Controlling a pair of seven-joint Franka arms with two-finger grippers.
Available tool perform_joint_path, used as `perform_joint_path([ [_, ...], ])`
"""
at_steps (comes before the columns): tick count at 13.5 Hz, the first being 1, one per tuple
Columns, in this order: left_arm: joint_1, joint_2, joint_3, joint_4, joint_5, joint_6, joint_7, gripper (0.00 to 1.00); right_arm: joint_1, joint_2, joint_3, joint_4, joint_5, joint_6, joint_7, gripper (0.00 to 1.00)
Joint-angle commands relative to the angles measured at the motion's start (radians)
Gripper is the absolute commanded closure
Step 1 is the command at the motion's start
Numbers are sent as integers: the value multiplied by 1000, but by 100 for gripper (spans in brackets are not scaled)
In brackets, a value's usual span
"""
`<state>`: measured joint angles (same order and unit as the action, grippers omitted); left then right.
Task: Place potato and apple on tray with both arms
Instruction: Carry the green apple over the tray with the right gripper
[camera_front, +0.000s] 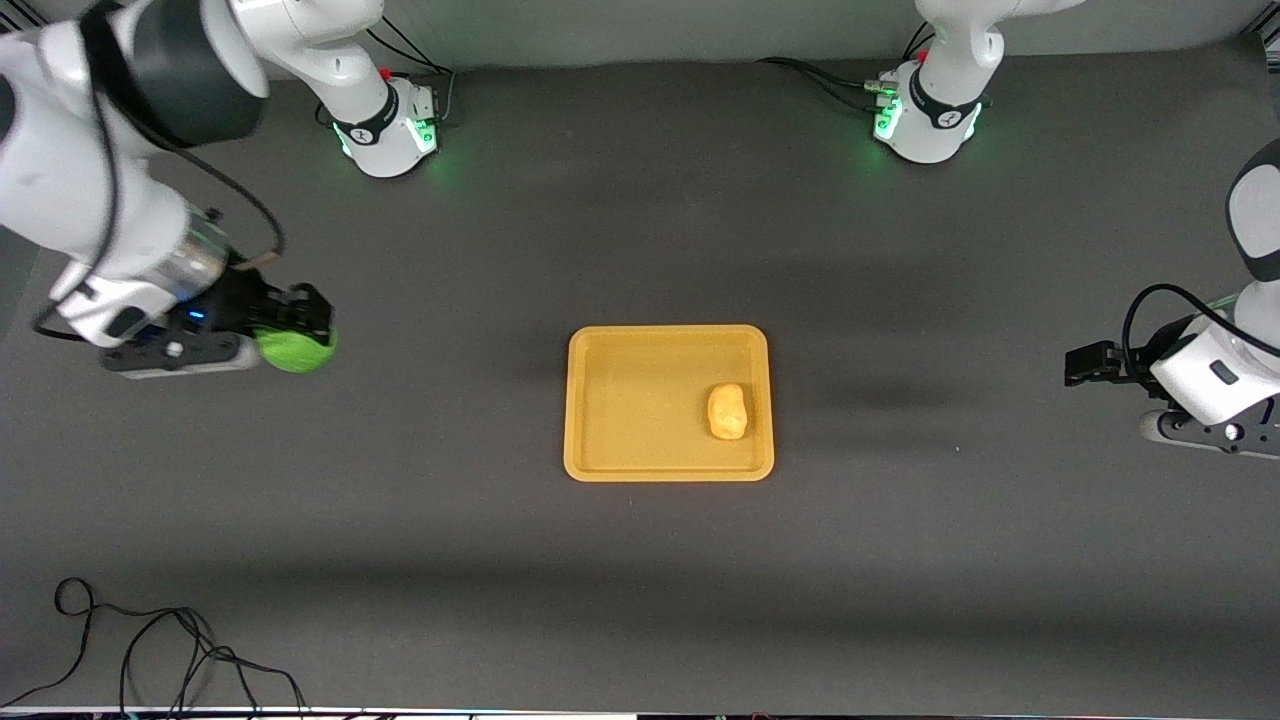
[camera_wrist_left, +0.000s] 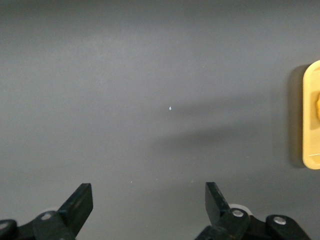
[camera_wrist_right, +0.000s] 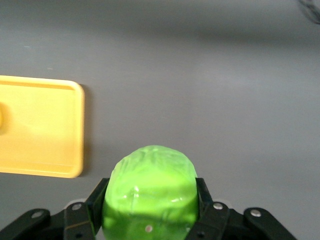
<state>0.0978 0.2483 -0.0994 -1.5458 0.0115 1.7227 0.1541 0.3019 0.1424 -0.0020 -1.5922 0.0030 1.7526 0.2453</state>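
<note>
Tan potato (camera_front: 728, 411) on yellow tray (camera_front: 620, 400); green apple (camera_front: 296, 350) in right gripper (camera_front: 310, 330)

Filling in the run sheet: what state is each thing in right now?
potato: lying in the tray, toward the left arm's end.
apple: held off the table, not yet in the tray.
tray: flat on the table, holding only the potato.
right hand: shut on the apple, over bare table.
left hand: open, empty, waiting over bare table.
</note>
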Motion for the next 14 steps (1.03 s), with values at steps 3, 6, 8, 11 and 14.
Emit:
perform_joint_path([
  [3,0,-23,3,6,27,-3,-25,0,271,351,-3,433,-1,-111,363,48],
  [6,-10,-30,-6,13,33,-40,-203,0,426,508,0,612,0,-104,578,48],
  [8,-21,-35,-8,53,61,-112,-206,0,483,565,0,640,-2,-64,647,48],
  [11,-21,-95,-10,90,61,-202,-194,0,482,644,-3,624,-11,-4,641,48],
  [14,-12,-99,-14,73,33,-183,-73,0,474,738,-10,554,-31,184,643,48],
])
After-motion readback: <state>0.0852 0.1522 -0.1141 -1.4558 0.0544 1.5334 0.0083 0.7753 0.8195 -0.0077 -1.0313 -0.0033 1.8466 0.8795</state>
